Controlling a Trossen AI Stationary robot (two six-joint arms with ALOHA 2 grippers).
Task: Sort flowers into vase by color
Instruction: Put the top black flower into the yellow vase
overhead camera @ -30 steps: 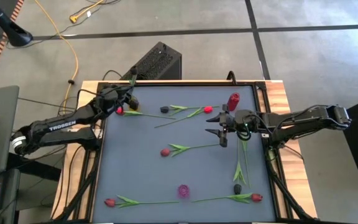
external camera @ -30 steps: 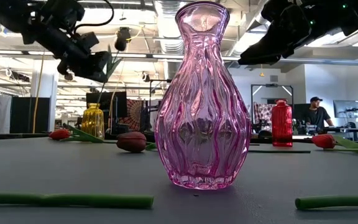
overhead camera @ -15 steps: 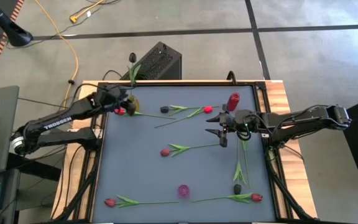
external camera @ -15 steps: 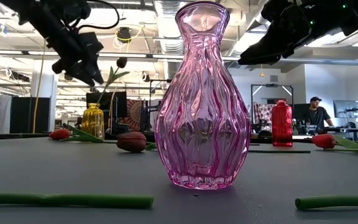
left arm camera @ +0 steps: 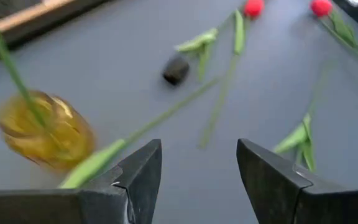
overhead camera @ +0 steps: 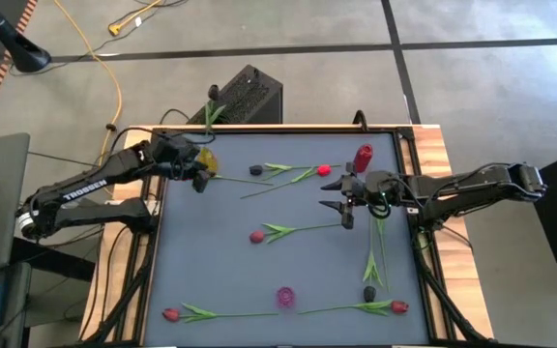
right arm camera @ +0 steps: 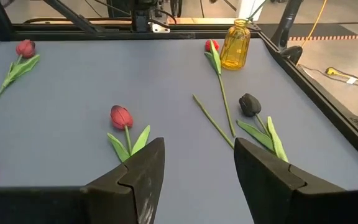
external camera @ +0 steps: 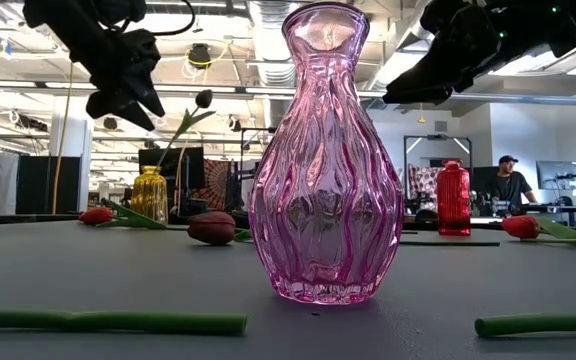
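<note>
Currently the left gripper (overhead camera: 199, 180) hovers at the mat's 10 o'clock corner beside the yellow vase (overhead camera: 205, 159), fingers spread, holding nothing. A near-black tulip (overhead camera: 213, 93) stands in that vase. Right gripper (overhead camera: 341, 206) hangs near 2 o'clock by the red vase (overhead camera: 363, 157), fingers spread, empty. Other tulips (overhead camera: 280, 232) lie flat across the mat (overhead camera: 220, 266); pink vase (overhead camera: 285, 296) at 6 o'clock.

Around the bench (overhead camera: 424, 140) lies a grey concrete floor (overhead camera: 482, 87) crossed by dark seams. A yellow cable (overhead camera: 114, 87) trails over it beside a black box (overhead camera: 245, 97). Beyond the bench, ceiling lights (external camera: 28, 100) line an open workshop, where a person (external camera: 509, 185) sits.
</note>
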